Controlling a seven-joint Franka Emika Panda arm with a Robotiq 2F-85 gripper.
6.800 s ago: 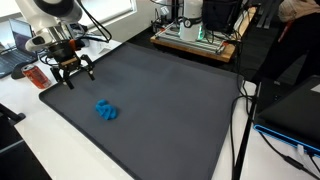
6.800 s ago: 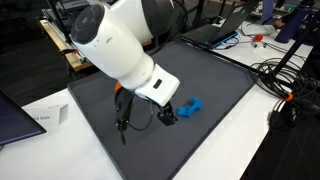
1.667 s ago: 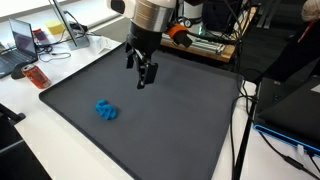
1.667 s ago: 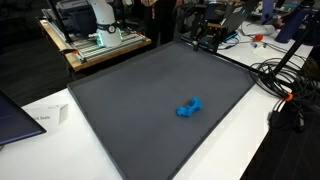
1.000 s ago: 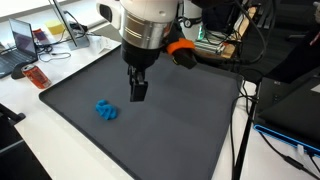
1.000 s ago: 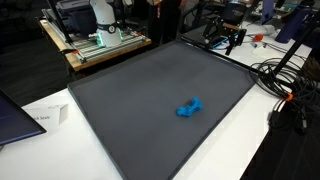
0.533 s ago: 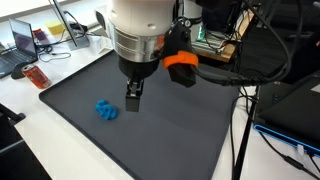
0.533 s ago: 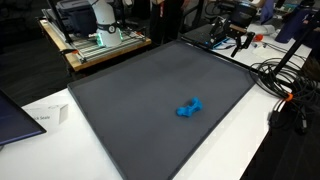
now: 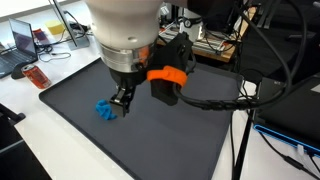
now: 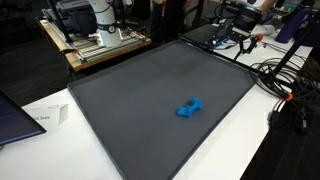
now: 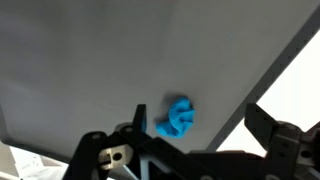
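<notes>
Blue crumpled lump (image 10: 188,108): one, on dark mat (image 10: 120,95); long axis diagonal, lower left to upper right in an exterior view. Gripper (image 11: 195,107): one, spread wide, empty.

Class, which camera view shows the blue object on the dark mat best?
An exterior view: the blue object lies whole and unobstructed on the dark mat. In an exterior view the tool overlaps the blue object. The wrist view shows it blurred, close up.
</notes>
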